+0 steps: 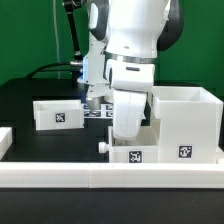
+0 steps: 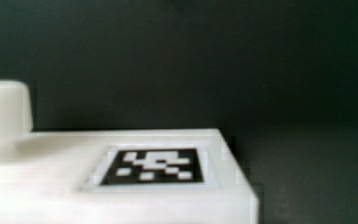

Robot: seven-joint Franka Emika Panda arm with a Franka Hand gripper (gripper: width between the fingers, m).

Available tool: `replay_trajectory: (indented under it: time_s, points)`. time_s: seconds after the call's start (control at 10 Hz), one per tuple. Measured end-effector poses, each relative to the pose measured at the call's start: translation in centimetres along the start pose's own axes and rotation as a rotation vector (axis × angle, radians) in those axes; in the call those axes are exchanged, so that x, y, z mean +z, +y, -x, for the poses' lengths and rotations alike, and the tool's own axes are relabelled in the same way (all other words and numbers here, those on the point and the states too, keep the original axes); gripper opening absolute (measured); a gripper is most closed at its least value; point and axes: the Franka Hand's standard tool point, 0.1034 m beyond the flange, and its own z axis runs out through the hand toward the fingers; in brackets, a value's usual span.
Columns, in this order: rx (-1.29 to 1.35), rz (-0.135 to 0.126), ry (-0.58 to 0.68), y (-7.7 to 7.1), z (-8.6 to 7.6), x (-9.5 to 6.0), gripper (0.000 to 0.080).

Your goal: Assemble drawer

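Note:
The tall boxy casing (image 1: pixel 186 122) stands at the exterior view's right, open at the top, with a tag on its front. One tray (image 1: pixel 60 113) sits on the black table at the exterior view's left. The second tray (image 1: pixel 130 154) lies at the front against the casing, its knob (image 1: pixel 103 146) pointing to the exterior view's left. My gripper (image 1: pixel 126 138) is down at this tray, and the arm's own body hides the fingers. In the wrist view the tray's tagged face (image 2: pixel 158 166) fills the near part, with the knob (image 2: pixel 2 118) beside it. No fingers show there.
The low white border wall (image 1: pixel 100 178) runs along the front, right next to the front tray. The marker board (image 1: pixel 98 111) lies behind the arm. A small white piece (image 1: pixel 4 140) sits at the exterior view's left edge. The table (image 2: pixel 247 60) is black.

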Motion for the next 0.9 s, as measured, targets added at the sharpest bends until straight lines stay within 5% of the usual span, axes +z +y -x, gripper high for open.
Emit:
replay_trajectory:
  time_s: [0.9]
  points:
    - [0.075, 0.001, 0.001, -0.01, -0.4, -0.04, 0.0042]
